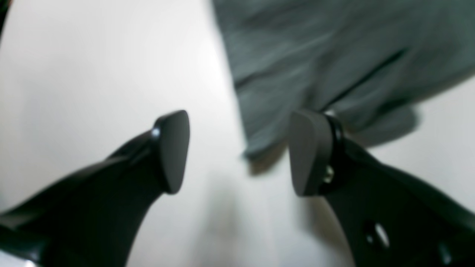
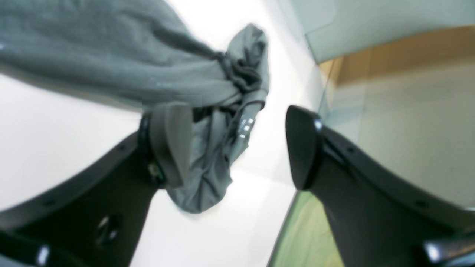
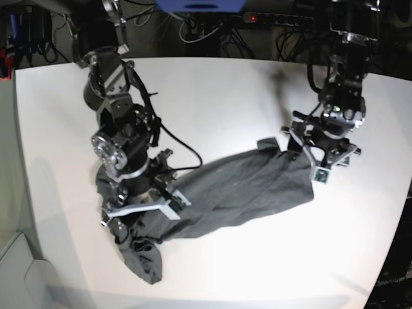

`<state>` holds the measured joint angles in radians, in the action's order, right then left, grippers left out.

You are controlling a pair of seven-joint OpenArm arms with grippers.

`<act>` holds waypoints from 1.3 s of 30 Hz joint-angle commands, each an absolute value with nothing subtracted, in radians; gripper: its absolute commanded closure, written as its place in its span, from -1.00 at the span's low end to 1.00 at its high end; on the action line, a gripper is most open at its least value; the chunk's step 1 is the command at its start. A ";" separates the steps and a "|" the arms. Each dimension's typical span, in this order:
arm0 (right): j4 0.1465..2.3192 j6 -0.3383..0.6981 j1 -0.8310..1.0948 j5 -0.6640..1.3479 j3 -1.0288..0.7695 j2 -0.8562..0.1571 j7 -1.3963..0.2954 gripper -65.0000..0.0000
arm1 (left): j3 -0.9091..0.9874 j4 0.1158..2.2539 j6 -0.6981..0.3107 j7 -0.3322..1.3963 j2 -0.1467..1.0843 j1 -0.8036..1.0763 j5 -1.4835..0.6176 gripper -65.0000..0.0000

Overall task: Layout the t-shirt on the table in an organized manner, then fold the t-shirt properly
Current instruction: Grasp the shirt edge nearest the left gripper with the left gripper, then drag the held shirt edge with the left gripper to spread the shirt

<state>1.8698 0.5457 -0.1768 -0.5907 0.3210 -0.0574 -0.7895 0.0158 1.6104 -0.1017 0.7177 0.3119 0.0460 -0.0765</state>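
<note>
The dark charcoal-grey t-shirt [image 3: 225, 193] lies stretched in a long, wrinkled band across the white table [image 3: 225, 90], running from about 8 o'clock up to 3 o'clock in the base view. Its 8 o'clock end is bunched into a crumpled lump near the table's front edge, while the 3 o'clock end spreads wider and flatter. The table is smooth and matte with rounded corners, far larger than the shirt.
</note>
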 commanded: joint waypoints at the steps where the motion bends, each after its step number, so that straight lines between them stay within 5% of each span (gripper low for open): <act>1: 1.906 0.533 -0.194 -0.596 0.308 -0.058 -0.777 -0.24 | 0.019 1.615 -0.090 0.700 0.321 0.027 -0.061 -0.25; 23: 1.919 0.536 -0.193 -0.596 0.291 -0.058 -0.802 -0.24 | -0.120 1.389 -0.084 0.633 0.326 -0.041 -0.062 -0.23; 25: 1.919 0.536 -0.193 -0.596 0.291 -0.058 -0.802 -0.24 | -0.119 1.379 -0.087 0.639 0.328 -0.041 -0.062 -0.09; 30: 1.919 0.536 -0.193 -0.596 0.291 -0.058 -0.802 -0.24 | -0.114 1.357 -0.084 0.642 0.329 -0.048 -0.062 1.00; 39: 1.920 0.536 -0.191 -0.596 0.249 -0.058 -0.802 -0.24 | -0.001 1.649 -0.090 0.805 0.323 -0.077 -0.067 0.97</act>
<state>1.9018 0.5461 -0.1707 -0.5919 0.2489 -0.0586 -0.8204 -0.0040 1.6337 -0.0963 0.8364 0.3145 -0.0525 -0.0711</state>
